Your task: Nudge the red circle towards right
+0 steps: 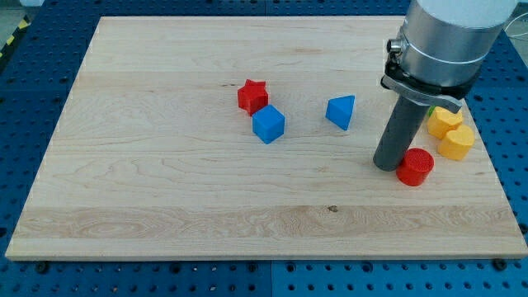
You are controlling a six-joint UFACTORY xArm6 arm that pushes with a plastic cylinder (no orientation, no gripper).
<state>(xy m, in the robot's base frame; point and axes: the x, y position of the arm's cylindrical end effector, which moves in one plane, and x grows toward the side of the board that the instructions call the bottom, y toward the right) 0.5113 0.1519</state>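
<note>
- tip touching red circle, at its 9 o'clock; plain rod, grips nothing
- red circle on board, 7 o'clock of two yellow blocks
- red star, blue cube, blue wedge toward 9 o'clock

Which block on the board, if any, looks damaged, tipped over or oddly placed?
Nothing stands out. The red circle sits upright beside my tip, on its right. The red star touches the blue cube; two yellow blocks cluster near the board's right edge.
</note>
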